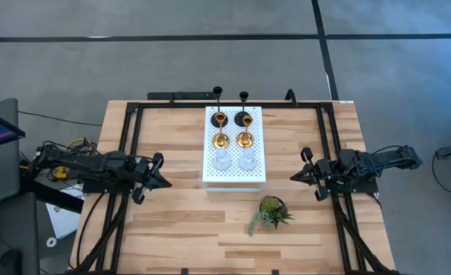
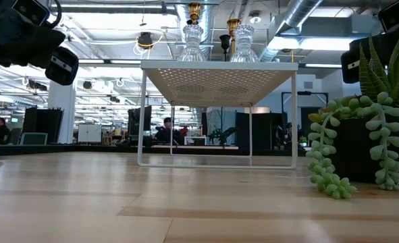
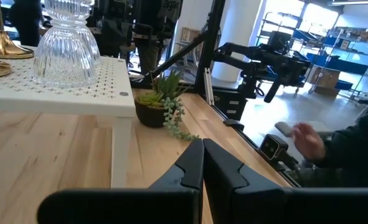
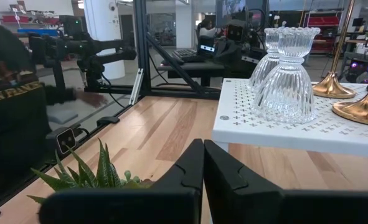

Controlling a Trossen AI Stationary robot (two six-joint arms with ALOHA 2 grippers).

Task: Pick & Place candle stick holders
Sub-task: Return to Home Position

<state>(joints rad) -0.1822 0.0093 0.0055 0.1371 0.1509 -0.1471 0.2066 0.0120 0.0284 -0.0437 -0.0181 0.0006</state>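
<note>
Six candle stick holders stand by their round bases on the white perforated board (image 1: 233, 172) at the table's middle: two black (image 1: 217, 116) at the far end, two gold (image 1: 221, 140) in the middle, two clear glass (image 1: 221, 161) at the near end. The glass ones also show in the left wrist view (image 3: 65, 43) and the right wrist view (image 4: 286, 71). My left gripper (image 1: 166, 182) is shut and empty, left of the board. My right gripper (image 1: 294, 176) is shut and empty, right of the board.
A small green plant (image 1: 271, 212) in a dark pot stands on the table near the board's near right corner. The board stands on thin white legs (image 2: 141, 115) above the table. A person's hand (image 3: 308, 138) shows beyond the table's edge.
</note>
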